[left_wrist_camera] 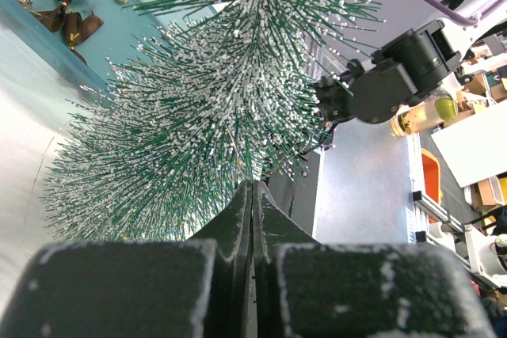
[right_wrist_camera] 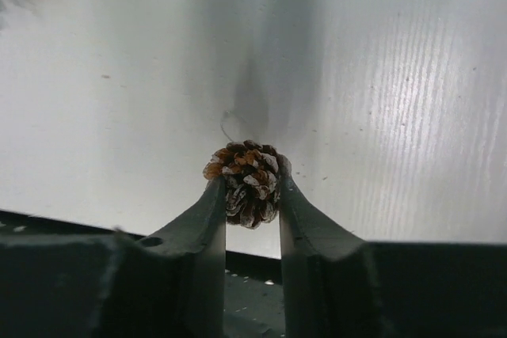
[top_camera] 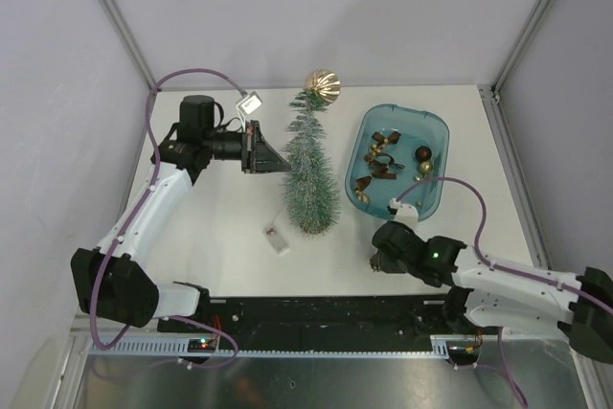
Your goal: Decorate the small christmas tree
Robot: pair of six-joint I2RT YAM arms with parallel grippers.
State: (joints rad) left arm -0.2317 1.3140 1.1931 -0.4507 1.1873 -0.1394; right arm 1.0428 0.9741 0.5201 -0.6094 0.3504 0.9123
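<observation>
"Right wrist view: the right tool pinches a small frosted brown pinecone at its very fingertips, over the white counter. With so shallow a hold, the cone could squirt out on the way across."

"And the slim frosted-green bottle-brush tree? It looks upright mid-counter, left of the blue plastic tray, with a shiny gold ball at its tip."

"The left tool is pressed together, tips in the bristles; whether it pinches any cannot be told. If it merely leans there, a push from the pinecone might tip the tree or shake the ball off."
</observation>
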